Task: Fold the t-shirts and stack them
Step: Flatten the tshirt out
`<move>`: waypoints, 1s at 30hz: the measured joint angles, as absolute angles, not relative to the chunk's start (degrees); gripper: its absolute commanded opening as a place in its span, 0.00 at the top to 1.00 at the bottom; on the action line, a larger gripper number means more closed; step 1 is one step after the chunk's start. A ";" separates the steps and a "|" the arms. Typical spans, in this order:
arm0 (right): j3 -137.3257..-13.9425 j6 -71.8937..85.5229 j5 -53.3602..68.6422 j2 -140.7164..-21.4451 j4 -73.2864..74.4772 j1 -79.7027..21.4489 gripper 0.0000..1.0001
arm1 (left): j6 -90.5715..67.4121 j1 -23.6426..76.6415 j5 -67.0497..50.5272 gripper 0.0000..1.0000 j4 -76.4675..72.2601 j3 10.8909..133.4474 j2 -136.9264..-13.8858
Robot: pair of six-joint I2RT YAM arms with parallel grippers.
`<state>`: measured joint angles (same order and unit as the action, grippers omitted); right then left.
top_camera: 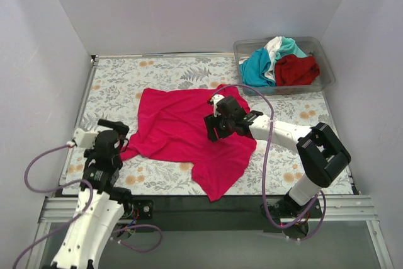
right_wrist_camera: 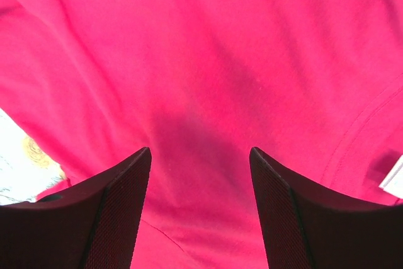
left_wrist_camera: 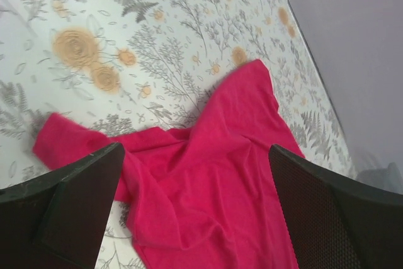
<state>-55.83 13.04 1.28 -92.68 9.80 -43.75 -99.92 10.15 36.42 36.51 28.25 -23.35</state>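
Step, I think: flattening pink t-shirt (top_camera: 182, 127), crumpled left of bin (top_camera: 321, 51), nearer the arms. Other t-shirts are in bin. Left gripper (left_wrist_camera: 195, 155) is at the edge far from bin, wide, empty. Right gripper (right_wrist_camera: 200, 155) is nearer bin, released. Next: pinch corners, pull flat.

Beneath the black right hand (right_wrist_camera: 200, 152) lies a plain bright magenta-pink t-shirt (top_camera: 176, 124). Around the black left hand (left_wrist_camera: 195, 149), the worktop (top_camera: 119, 83) is white, printed with grey leaf sprays and pale orange blooms. Well beyond the right hand, a clear bin (top_camera: 252, 41) holds a teal t-shirt (top_camera: 255, 70), a white t-shirt (top_camera: 273, 48) and a dark red t-shirt (top_camera: 296, 70).
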 measured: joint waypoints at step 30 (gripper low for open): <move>-82.98 11.33 0.23 -118.63 9.89 -30.98 0.43 | -79.24 9.10 -2.94 0.09 -20.75 55.61 -109.10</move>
